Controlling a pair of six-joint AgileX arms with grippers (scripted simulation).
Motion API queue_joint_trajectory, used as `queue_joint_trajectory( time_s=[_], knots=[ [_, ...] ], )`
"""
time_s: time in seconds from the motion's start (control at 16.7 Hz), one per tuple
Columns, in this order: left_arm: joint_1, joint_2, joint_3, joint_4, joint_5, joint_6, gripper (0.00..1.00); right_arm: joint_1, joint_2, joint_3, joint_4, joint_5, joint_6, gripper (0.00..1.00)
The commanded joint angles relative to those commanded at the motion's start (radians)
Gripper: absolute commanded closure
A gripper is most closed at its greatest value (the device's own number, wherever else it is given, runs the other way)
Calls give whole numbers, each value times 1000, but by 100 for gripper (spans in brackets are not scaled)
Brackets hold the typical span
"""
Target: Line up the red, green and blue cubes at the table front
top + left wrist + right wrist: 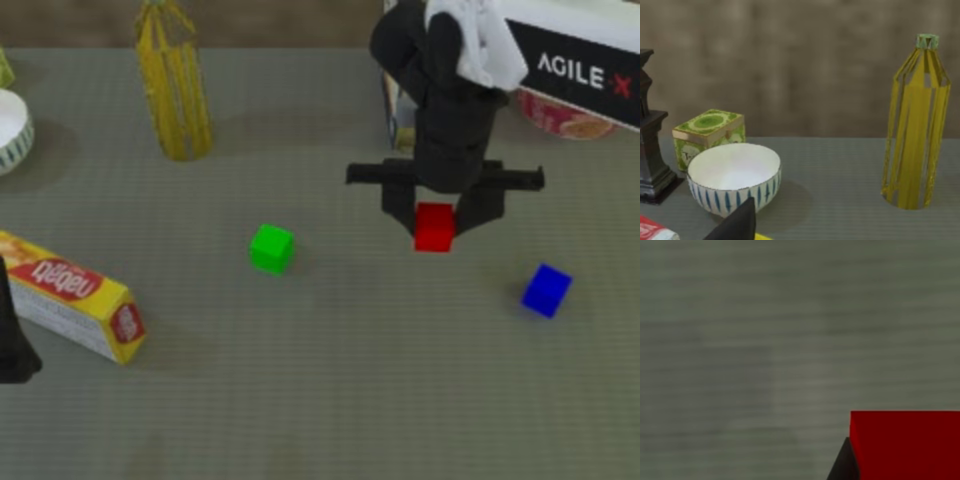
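Note:
The red cube (434, 227) sits right of the table's middle, and my right gripper (436, 218) comes down over it, shut on it with a dark finger pressed to each side. Close up, the right wrist view shows the red cube (905, 445) with one fingertip (845, 465) against its face. Left of centre lies the green cube (271, 248), and the blue cube (547, 290) lies turned at the right. Both rest free on the grey-olive table (330, 390). My left gripper (12, 345) is parked at the left edge, open, holding nothing.
A yellow biscuit box (70, 295) lies at the left. A tall yellow bottle (175, 85) and a white bowl (10, 125) stand at the back left, with a green box (710, 130) beside the bowl. Another box and a round red tub stand behind the right arm.

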Motion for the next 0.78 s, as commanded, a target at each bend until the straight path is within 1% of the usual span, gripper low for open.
queue_joint_trajectory(
  time_s=[0.12,0.18,0.3,0.42,0.66,0.78],
  knots=[
    [0,0,0,0,0,0,0,-3,3,-1,2,0,4,100],
    [0,0,0,0,0,0,0,10,4,2,-1,0,16,100],
    [0,0,0,0,0,0,0,67,7,13,-12,1,66,100],
    [0,0,0,0,0,0,0,152,7,25,-27,3,141,100],
    [0,0,0,0,0,0,0,364,4,46,-63,6,314,100],
    [0,0,0,0,0,0,0,454,-2,55,-76,8,389,100]
  ],
)
